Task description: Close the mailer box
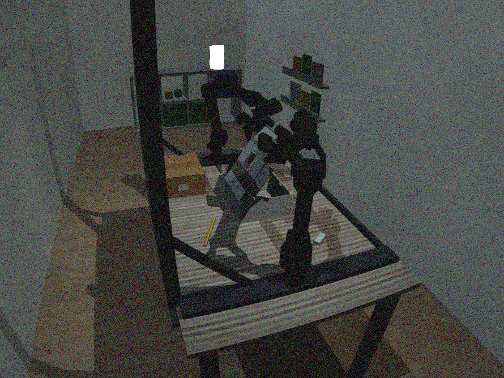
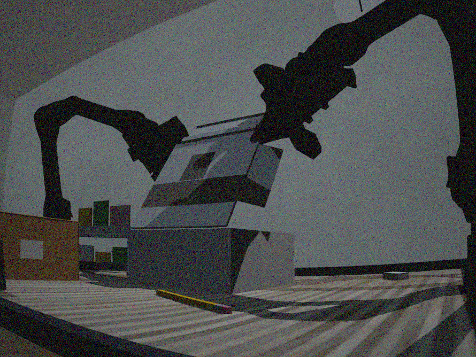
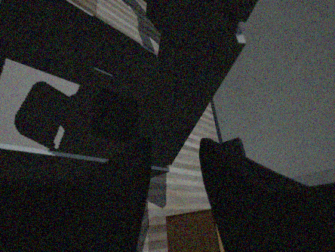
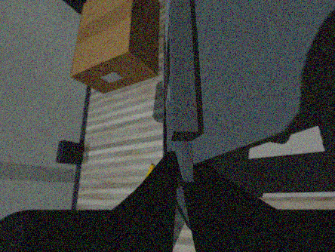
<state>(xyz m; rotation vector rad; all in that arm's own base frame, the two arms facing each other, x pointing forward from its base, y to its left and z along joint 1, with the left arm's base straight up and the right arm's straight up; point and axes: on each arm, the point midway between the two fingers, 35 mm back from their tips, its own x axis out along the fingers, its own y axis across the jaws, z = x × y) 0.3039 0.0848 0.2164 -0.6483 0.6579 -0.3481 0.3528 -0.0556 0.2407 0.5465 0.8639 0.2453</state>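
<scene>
The grey mailer box (image 1: pixel 274 209) (image 2: pixel 176 257) stands open on the table. Its lid (image 2: pixel 227 161) (image 4: pixel 245 75) is raised and slants above the body, with a side flap (image 2: pixel 269 165) at its near end. My right gripper (image 2: pixel 255 139) (image 4: pixel 178 159) is shut on the lid's upper corner; a thin grey panel runs between its fingertips. My left gripper (image 2: pixel 154 176) (image 3: pixel 175 145) is partly open at the lid's opposite end, and I see nothing held between its fingers. The lid and the dark picture hide most of the inside, so its contents cannot be told.
An orange-brown box (image 1: pixel 185 185) (image 2: pixel 50 249) (image 3: pixel 190 230) (image 4: pixel 109 49) stands beside the mailer box. A yellow pencil (image 1: pixel 209 231) (image 2: pixel 192 301) lies near the mailer's wall. A small pale block (image 1: pixel 319 237) (image 2: pixel 396 276) lies near the right arm's base. A black post (image 1: pixel 152 162) rises at the table's side.
</scene>
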